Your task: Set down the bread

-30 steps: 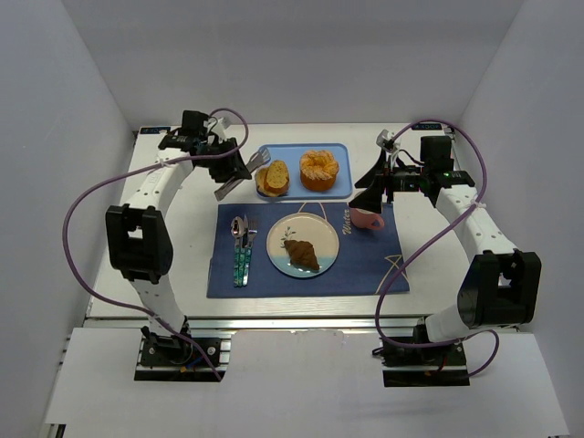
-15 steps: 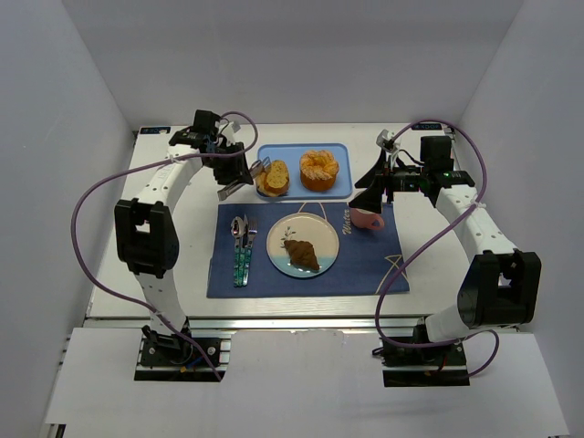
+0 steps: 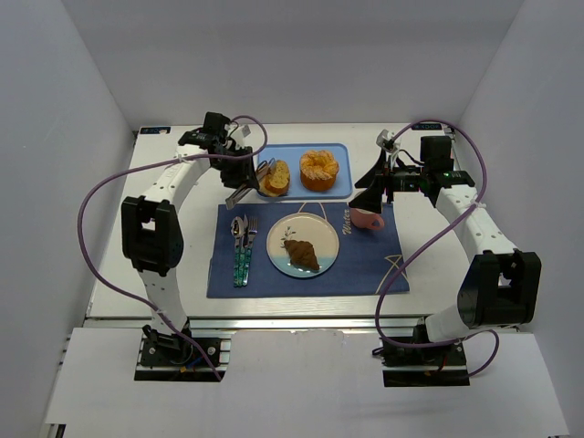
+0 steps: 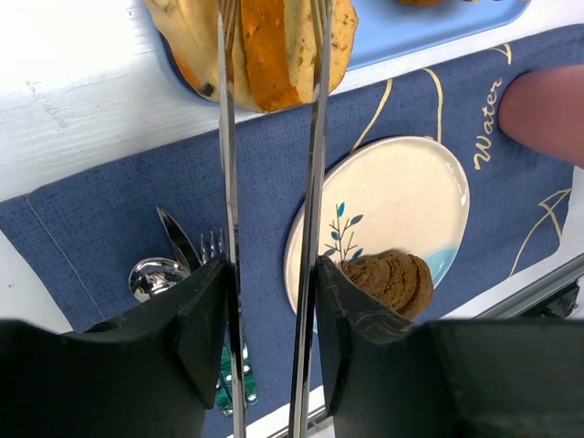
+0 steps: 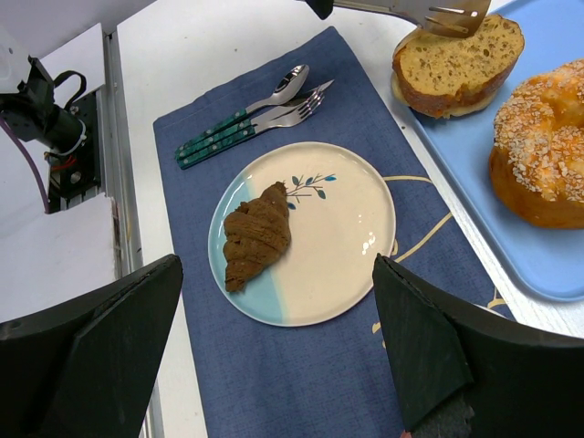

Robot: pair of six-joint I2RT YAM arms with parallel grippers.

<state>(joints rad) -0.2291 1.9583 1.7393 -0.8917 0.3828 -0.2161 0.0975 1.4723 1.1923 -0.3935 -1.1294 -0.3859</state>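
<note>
The left hand (image 4: 272, 274) grips metal tongs (image 4: 225, 137) — their two arms straddle the bread slice (image 4: 274, 46) on the blue tray (image 4: 411, 27); nearer, a brown croissant (image 4: 388, 281) lies on the plate (image 4: 401, 192).

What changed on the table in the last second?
The left gripper, clamped on long metal tongs, swung right toward the blue plastic tray; the tong tips now reach the toasted bread slices. The open right gripper, brown croissant on its ceramic plate, and pink cup stayed put.
</note>
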